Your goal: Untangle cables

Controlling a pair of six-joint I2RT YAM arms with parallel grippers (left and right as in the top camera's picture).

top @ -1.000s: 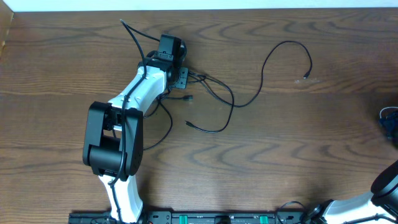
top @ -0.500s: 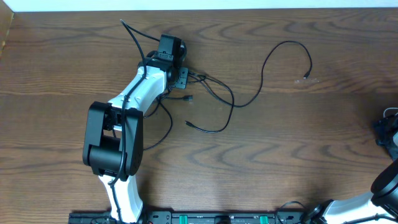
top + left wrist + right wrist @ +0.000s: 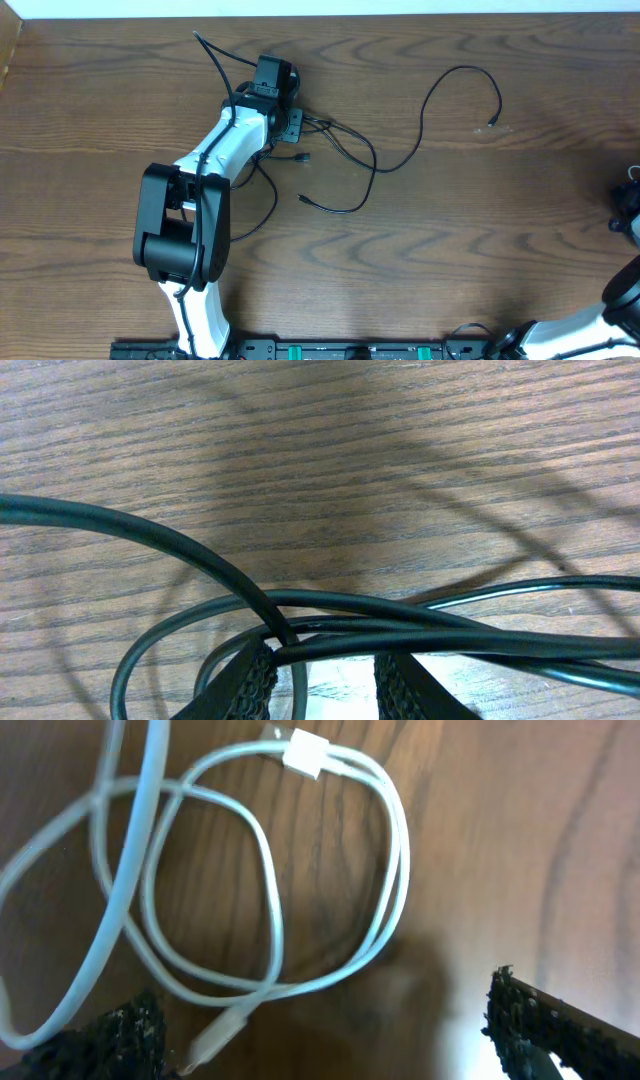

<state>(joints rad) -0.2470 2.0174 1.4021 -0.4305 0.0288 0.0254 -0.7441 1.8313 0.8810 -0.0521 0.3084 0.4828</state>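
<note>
Little looked done: the black cables (image 3: 460, 644) lay looped together on the desk (image 3: 500, 250) across the narrow-gapped left end effector (image 3: 325, 665), grip unclear, while the white cable (image 3: 390, 870) lay well apart beneath the wide-open right end effector (image 3: 330, 1040).

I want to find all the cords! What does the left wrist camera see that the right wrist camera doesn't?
Only left wrist: black cables crossing by the left gripper. Only right wrist: a looped white cable beyond the open right gripper. Both: wooden table and dark finger pads at the bottom edge.
</note>
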